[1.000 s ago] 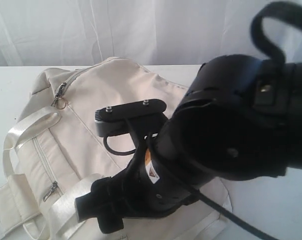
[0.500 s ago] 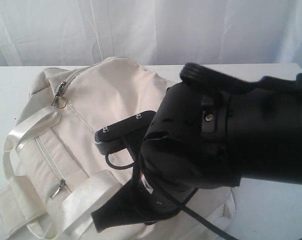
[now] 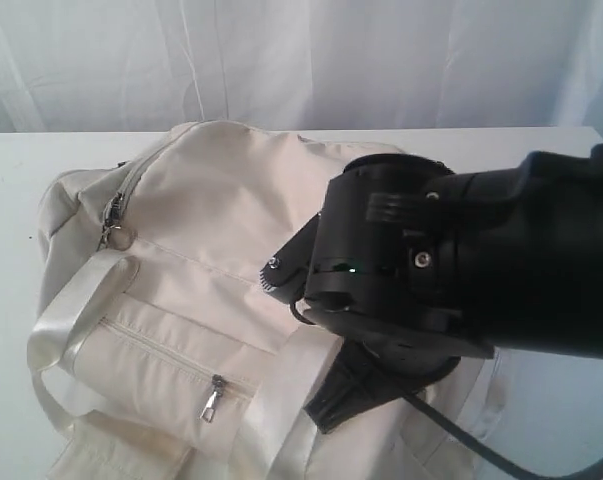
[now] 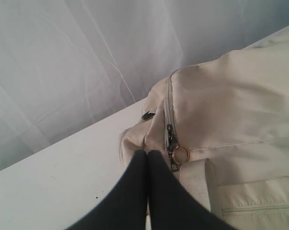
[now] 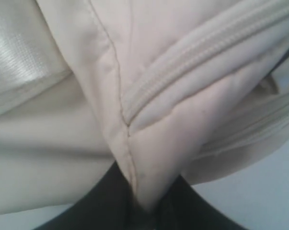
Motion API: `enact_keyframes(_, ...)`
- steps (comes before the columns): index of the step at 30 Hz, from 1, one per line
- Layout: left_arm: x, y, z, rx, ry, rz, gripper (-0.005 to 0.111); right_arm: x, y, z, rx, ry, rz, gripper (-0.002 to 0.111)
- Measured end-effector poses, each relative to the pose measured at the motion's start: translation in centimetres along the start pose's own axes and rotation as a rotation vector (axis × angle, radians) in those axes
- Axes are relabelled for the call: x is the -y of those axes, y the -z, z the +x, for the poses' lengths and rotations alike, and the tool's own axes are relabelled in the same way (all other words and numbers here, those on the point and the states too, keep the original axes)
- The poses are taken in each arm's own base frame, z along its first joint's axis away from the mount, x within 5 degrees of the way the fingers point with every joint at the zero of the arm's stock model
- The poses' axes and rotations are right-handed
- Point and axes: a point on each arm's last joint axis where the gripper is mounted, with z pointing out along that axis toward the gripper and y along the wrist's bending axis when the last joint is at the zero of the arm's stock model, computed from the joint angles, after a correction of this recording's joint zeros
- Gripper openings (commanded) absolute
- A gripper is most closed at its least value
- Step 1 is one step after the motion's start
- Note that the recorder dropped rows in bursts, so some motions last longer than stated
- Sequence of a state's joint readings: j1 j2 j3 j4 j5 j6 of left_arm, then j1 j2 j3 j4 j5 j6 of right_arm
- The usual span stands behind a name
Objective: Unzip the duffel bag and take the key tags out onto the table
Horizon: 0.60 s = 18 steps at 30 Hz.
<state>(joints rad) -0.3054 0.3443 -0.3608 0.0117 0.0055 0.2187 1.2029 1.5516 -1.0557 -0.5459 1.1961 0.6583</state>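
1. The wide white flat bench (image 3: 11,190) shows open surface left of the bag.
2. The cream-white fabric duffel bag (image 3: 211,220) lies on it, top zipper closed.
3. The black right arm (image 3: 461,270) reaches down over the bag. The right hand (image 5: 145,203) is clamped on a fabric fold.
4. The left hand (image 4: 146,160), fingers pressed together and empty, is held high, well back from the metal zipper pull (image 4: 173,143).

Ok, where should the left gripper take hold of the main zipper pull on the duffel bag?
I'd pinch the ringed zipper pull at the duffel bag's end. It hangs clear of the fabric, well past the shut left gripper, so open and close in from the table side. The right gripper pinches a bag fold, bracing it.
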Motion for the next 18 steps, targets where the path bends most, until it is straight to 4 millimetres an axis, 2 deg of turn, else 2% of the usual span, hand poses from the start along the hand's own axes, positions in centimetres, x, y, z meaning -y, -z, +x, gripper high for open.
enact_keyframes(9, 0.0, 0.0, 0.0, 0.000, 0.000, 0.000, 0.000, 2.7, -3.9, 1.2, -0.024, 0.195, 0.167, 0.000)
enact_keyframes(11, 0.0, 0.0, 0.0, 0.000, 0.000, 0.000, 0.000, 4.1, -5.4, 1.9, -0.027, 0.234, 0.268, 0.000)
enact_keyframes(13, 0.0, 0.0, 0.0, 0.000, 0.000, 0.000, 0.000, 5.0, -6.0, 2.1, -0.030, 0.212, 0.323, 0.000)
enact_keyframes(16, 0.0, 0.0, 0.0, 0.000, 0.035, 0.000, 0.000, 5.3, -6.0, 2.2, -0.025, 0.138, 0.335, 0.000)
enact_keyframes(18, 0.1, 0.0, 0.2, -0.020, 0.080, 0.007, 0.000, 5.4, -5.7, 2.4, -0.018, 0.110, 0.326, 0.005)
